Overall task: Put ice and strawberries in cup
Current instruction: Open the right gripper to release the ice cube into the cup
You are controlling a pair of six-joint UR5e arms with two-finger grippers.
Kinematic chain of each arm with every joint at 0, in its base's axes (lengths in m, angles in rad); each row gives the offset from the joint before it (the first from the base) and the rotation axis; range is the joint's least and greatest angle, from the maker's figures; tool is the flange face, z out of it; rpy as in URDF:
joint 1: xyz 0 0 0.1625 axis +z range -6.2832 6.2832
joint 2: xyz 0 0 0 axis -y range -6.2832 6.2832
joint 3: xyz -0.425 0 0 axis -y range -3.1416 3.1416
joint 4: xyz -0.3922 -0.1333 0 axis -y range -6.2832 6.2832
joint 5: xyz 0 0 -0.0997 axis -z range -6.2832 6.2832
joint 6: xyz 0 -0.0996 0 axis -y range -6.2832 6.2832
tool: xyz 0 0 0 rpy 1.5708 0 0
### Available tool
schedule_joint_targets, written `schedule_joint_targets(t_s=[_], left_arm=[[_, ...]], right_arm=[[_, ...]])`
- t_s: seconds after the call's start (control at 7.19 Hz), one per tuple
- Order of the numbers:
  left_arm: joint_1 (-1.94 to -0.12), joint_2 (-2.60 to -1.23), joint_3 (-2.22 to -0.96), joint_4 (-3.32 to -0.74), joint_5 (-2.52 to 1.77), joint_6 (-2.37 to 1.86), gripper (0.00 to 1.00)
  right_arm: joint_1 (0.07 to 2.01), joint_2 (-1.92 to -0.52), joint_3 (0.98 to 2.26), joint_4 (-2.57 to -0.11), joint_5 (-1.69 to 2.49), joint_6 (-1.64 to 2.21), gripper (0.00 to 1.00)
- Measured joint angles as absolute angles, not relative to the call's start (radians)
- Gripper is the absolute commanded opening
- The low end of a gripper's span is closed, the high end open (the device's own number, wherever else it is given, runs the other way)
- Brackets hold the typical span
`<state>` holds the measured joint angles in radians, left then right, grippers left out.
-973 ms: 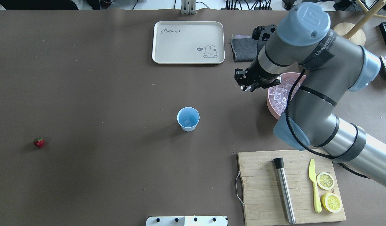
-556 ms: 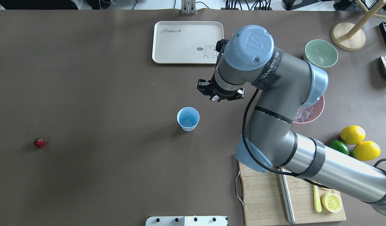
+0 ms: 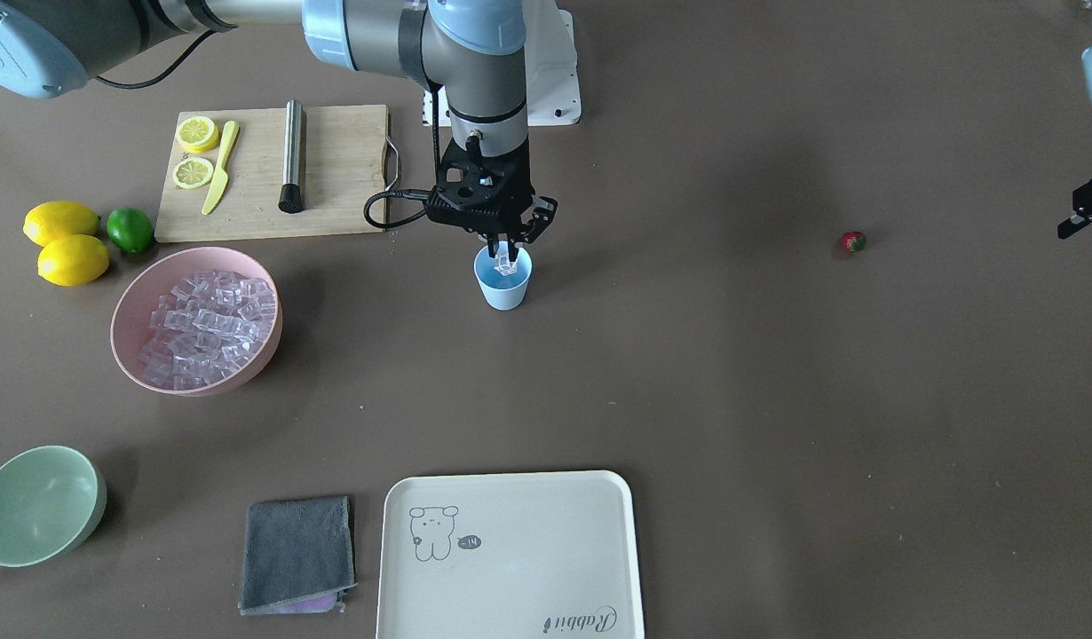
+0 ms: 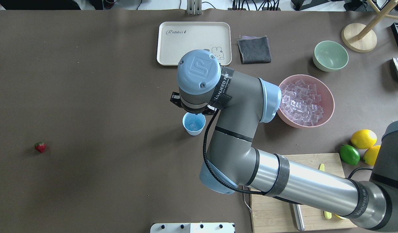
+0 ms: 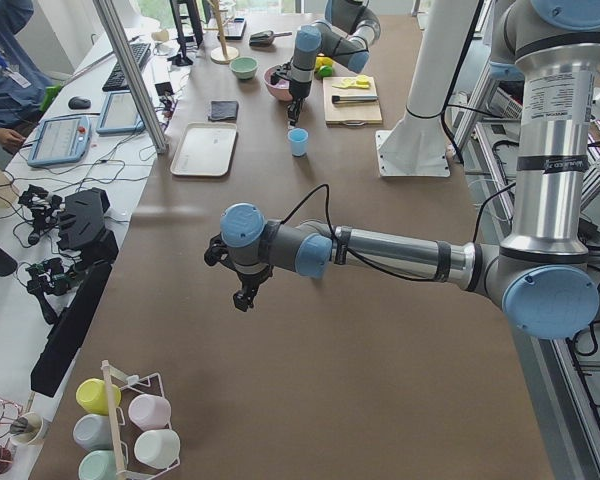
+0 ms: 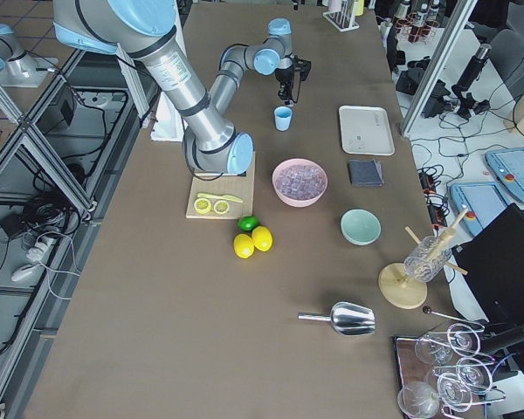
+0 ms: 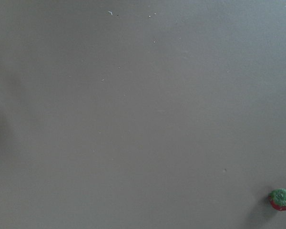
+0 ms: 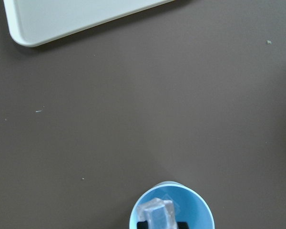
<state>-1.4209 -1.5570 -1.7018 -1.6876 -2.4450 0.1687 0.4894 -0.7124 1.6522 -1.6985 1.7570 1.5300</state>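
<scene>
- The cup (image 3: 503,286) is standing upright on the brown surface (image 3: 732,373), with its mouth facing up.
- The right jaws are hanging straight down over the cup's mouth, clamped on one clear ice cube (image 3: 506,260).
- In the right wrist view this cube is sitting between the two dark tips, ringed by the cup's blue rim. Whether it is dipping below that rim cannot be told.
- The strawberry (image 3: 853,241) is lying on the surface well apart from the cup, on the robot's left of it, with its green top showing.
- The left jaws are hovering above the surface farther from the cup than the strawberry. They are wide apart.
- A pink bowl (image 3: 204,388) is sitting near the cup on the robot's right of it, holding a heap of ice (image 3: 204,324).
- A cream tray (image 4: 192,43) is lying beyond the cup from the robot. It is carrying the script word "Rabbit", a line drawing of a rabbit and a small speech bubble too small to read.
- The right arm (image 4: 299,184) is wearing dark straps with pale lettering that looks like "WANJEED".
- A wooden board (image 3: 342,177) is lying on the robot's right of the cup, nearer the robot. It is carrying two lemon slices (image 3: 197,133), a yellow knife (image 3: 219,169) and a metal rod (image 3: 291,155).
</scene>
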Motion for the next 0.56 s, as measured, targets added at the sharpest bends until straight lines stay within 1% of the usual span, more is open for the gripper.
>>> schedule_joint_targets(t_s=[0.14, 0.28, 0.56], left_arm=[[-1.421, -1.557, -1.702, -1.687, -2.445, 0.169, 0.98], [-1.421, -1.557, -1.703, -1.688, -2.445, 0.169, 0.98], [-1.420, -1.556, -1.704, -1.689, -2.445, 0.169, 0.98]], right_arm=[[0.482, -0.722, 1.653, -1.699, 1.755, 1.530, 0.40], [0.477, -0.729, 1.655, -1.703, 1.755, 1.529, 0.99], [0.466, -0.730, 1.663, -1.751, 1.744, 1.529, 1.00]])
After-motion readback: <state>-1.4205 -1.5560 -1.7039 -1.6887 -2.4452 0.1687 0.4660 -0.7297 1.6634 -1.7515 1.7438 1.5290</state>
